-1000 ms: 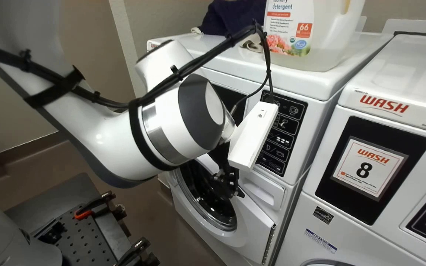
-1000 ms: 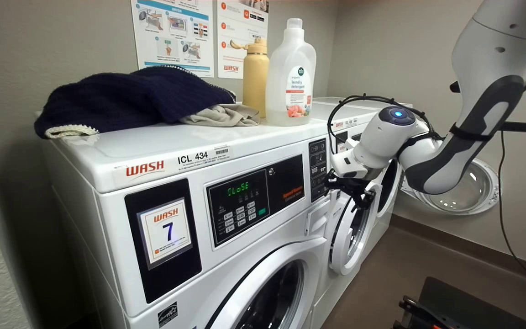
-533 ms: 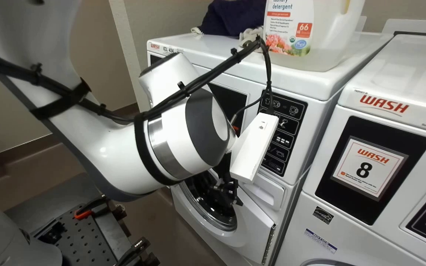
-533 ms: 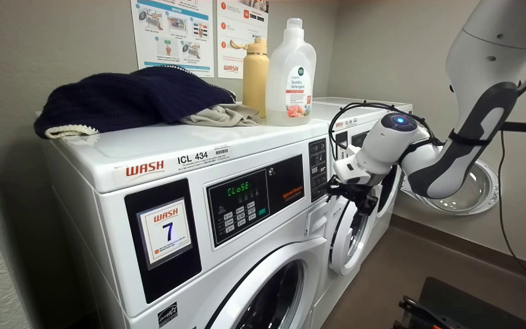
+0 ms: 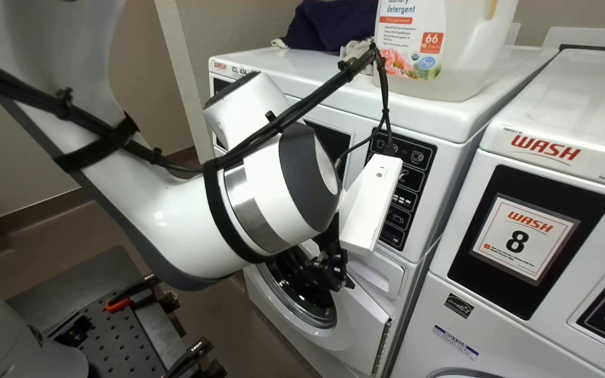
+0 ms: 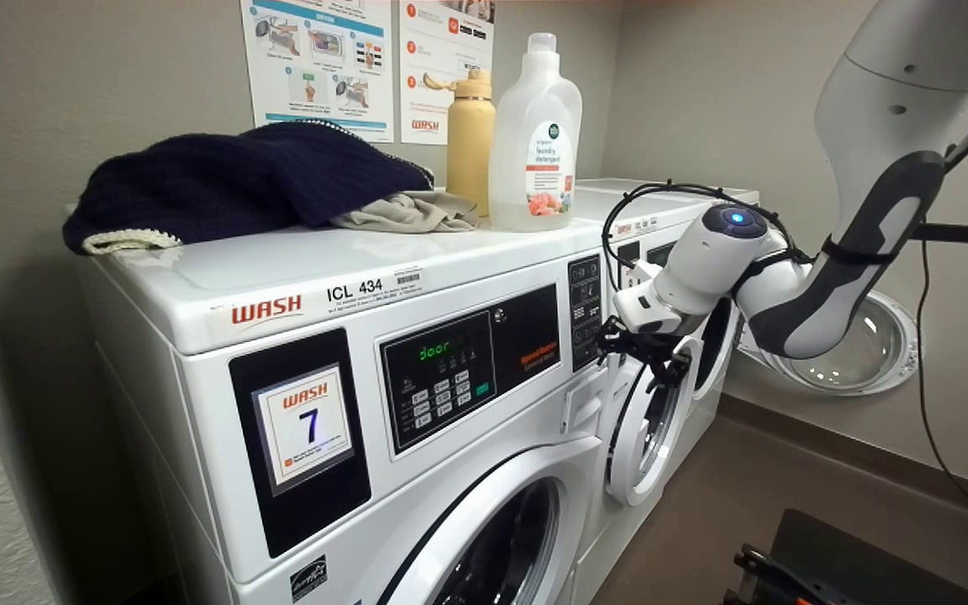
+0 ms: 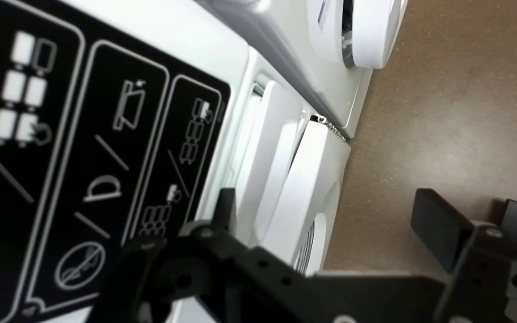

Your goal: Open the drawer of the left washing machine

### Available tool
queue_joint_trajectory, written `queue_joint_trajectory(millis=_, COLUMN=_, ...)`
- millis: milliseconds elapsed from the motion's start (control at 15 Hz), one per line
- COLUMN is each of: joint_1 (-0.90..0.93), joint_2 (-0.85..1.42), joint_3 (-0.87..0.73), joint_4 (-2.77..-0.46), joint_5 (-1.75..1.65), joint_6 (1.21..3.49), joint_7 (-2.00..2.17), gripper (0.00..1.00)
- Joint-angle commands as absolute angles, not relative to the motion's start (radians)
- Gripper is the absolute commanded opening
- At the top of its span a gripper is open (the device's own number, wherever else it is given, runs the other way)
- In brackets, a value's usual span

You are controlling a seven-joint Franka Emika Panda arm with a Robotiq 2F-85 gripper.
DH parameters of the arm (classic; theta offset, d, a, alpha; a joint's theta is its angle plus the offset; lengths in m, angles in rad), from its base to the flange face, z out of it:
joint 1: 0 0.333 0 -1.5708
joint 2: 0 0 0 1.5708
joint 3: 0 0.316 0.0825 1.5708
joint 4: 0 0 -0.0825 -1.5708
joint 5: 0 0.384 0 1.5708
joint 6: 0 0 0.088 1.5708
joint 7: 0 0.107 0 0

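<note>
Brown floor (image 7: 420, 112) below, drawer (image 7: 265, 148) beside hand (image 7: 332, 217).

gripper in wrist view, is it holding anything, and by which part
Nothing is held: the gripper is open, jaws wide apart, not closed on the drawer.

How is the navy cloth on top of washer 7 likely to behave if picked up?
Probably floppy: the navy cloth lies in loose folds. It seems unlikely to roll, being a broad, low heap. Lifting it might drag the beige cloth, which shows right at its edge.
</note>
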State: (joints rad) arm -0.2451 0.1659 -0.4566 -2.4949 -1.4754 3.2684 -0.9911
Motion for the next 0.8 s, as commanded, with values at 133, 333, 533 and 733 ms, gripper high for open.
queue_joint_trajectory(millis=133, joint_1=-0.341, joint_2=0.222, joint_3=-0.390, joint_4=-2.445, joint_5=-1.497, joint_6=3.319, joint_7=-0.992, gripper=1.00)
queue_joint_trajectory(millis=333, joint_1=-0.372, joint_2=0.261, joint_3=-0.373, joint_4=-2.415, joint_5=-1.501, joint_6=3.347, joint_7=-1.000, gripper=1.00)
queue_joint_trajectory(millis=533, joint_1=-0.392, joint_2=0.310, joint_3=-0.357, joint_4=-2.370, joint_5=-1.503, joint_6=3.372, joint_7=-1.002, gripper=1.00)
queue_joint_trajectory(millis=733, joint_1=-0.404, joint_2=0.360, joint_3=-0.341, joint_4=-2.324, joint_5=-1.509, joint_6=3.387, joint_7=-1.003, gripper=1.00)
